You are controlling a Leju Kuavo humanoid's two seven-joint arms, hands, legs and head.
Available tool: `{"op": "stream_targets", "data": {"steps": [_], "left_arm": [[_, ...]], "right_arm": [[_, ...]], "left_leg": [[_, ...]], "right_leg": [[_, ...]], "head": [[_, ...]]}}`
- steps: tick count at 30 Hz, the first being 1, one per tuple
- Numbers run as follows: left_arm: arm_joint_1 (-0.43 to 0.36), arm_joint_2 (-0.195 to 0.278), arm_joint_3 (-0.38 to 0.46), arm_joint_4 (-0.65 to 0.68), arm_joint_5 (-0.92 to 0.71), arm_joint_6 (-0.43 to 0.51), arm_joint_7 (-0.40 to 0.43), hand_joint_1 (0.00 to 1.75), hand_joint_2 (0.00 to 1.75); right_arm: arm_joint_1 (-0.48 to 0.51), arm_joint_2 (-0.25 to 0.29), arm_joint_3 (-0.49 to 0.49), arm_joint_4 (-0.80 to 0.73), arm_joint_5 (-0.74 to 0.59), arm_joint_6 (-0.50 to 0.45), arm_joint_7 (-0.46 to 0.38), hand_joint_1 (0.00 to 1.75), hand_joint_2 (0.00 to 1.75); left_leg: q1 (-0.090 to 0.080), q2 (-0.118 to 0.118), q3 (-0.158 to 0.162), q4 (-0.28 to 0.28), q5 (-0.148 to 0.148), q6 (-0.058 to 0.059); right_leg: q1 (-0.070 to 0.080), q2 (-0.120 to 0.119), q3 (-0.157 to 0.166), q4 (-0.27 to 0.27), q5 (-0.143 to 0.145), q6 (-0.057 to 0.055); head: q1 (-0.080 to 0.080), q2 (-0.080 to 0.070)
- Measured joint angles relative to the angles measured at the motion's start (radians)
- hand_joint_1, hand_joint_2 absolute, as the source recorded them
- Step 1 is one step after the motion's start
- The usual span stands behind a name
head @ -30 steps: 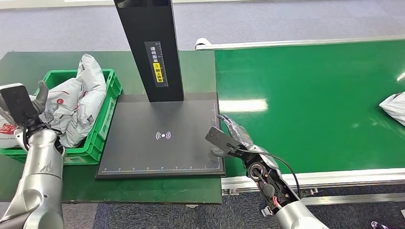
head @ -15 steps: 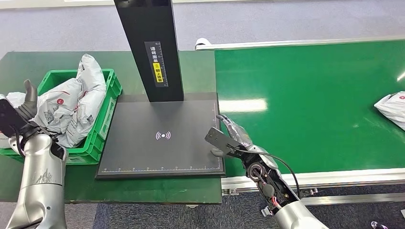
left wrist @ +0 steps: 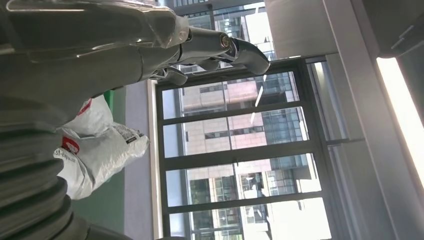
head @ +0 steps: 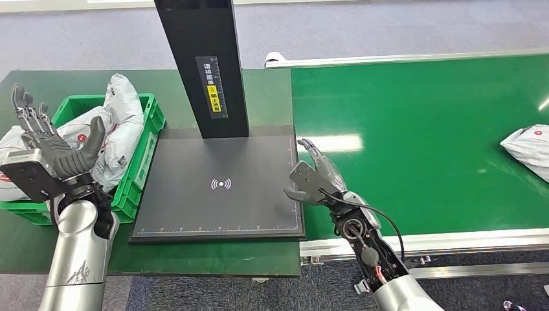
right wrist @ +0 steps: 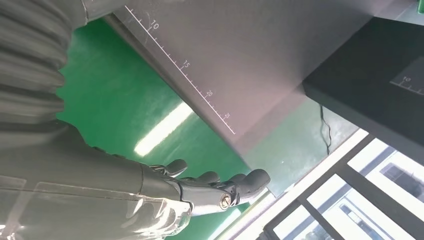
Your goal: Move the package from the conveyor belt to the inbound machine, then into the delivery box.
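A white package (head: 527,149) lies on the green conveyor belt (head: 421,136) at its far right edge. My right hand (head: 315,178) hovers open over the seam between the belt and the black inbound machine plate (head: 220,188), fingers spread, holding nothing; the right wrist view has its fingers (right wrist: 220,187) beside the plate's ruled edge (right wrist: 190,80). My left hand (head: 48,146) is raised open in front of the green delivery box (head: 139,165), fingers (left wrist: 220,47) extended and empty. Several white packages (head: 113,129) fill the box; one of them (left wrist: 100,150) appears in the left wrist view.
The scanner's black column (head: 204,65) rises from the back of the plate. A dark green table (head: 272,97) carries box and machine. The belt's metal frame (head: 453,241) runs along the near side, grey carpet (head: 362,29) beyond.
My left hand turned from its back facing me to palm-side, fingers spread upward, and shifted right. My right hand lifted slightly and opened wider. The package on the belt slid left.
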Motion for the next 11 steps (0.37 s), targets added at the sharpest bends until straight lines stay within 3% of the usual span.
{"op": "stream_targets", "data": {"steps": [6, 11], "left_arm": [[0.008, -0.001, -0.010, -0.017, 0.006, -0.009, 0.000, 0.00, 1.75], [0.038, -0.002, -0.039, -0.049, 0.033, -0.099, -0.002, 0.00, 1.75]], "right_arm": [[0.004, 0.000, -0.002, -0.007, -0.005, 0.000, -0.004, 0.00, 1.75], [0.007, 0.001, -0.016, -0.020, -0.067, 0.005, -0.052, 0.00, 1.75]], "left_leg": [[0.000, 0.000, 0.000, 0.000, 0.000, 0.000], [0.000, 0.000, 0.000, 0.000, 0.000, 0.000]], "right_leg": [[0.000, 0.000, 0.000, 0.000, 0.000, 0.000], [0.000, 0.000, 0.000, 0.000, 0.000, 0.000]], "head": [[0.000, 0.000], [0.000, 0.000]]}}
